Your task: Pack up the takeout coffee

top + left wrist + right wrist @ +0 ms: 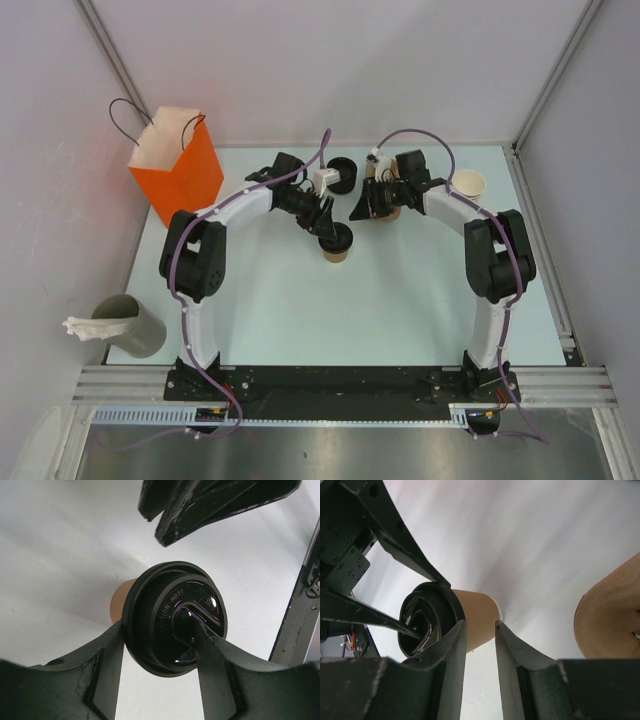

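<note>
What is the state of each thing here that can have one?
paper cup: upright, lidded
black lid: on the cup
left hand: astride the lid's rim, grip unclear
right hand: jaws apart, nothing between them
orange bag: upright, mouth open
spare cup: upright, uncovered

Kraft-tan paper cup (pixel 338 255) stood upright on the worktop (pixel 400 310), near its middle. Round black lid (pixel 175 617) sat on the cup's mouth. Lid glossy with a raised rim; embossed "CAUTION HOT!" was legible on top. Cup wall plain, unprinted.
</note>
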Tool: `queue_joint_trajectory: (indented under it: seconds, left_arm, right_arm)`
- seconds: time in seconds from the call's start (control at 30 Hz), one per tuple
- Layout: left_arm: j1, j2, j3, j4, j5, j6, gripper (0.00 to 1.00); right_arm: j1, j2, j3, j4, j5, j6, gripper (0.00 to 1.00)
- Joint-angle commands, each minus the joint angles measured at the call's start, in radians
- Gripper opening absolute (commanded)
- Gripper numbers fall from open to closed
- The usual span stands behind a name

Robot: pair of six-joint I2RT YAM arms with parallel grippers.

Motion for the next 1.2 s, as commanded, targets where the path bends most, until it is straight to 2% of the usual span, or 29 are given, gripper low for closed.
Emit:
queue_joint_trajectory:
  seconds: [0.0,0.3,0.57,0.87,1.17]
  left_arm:
    - [-0.025,0.076,-0.019,-0.009,-0.182,0.072,0.51]
    - [-0.027,0.076,-0.019,-0.007,-0.182,0.073,0.51]
    - [-0.03,0.07,-0.019,-0.009,-0.187,0.073,0.5]
    - [-0.033,0.067,-0.019,-0.009,-0.185,0.075,0.5]
    - [-0.034,0.055,-0.027,-0.009,-0.193,0.076,0.5]
  right_arm:
    - [0.023,0.04,0.052,0.003,-0.012,0.014,0.34]
    - [0.038,0.066,0.058,0.025,-0.083,0.07,0.34]
    - [0.021,0.075,0.066,0.15,-0.153,0.204,0.35]
    - [0.049,0.098,0.075,0.083,-0.141,0.146,0.35]
    - [0.035,0.143,0.095,0.071,-0.181,0.155,0.34]
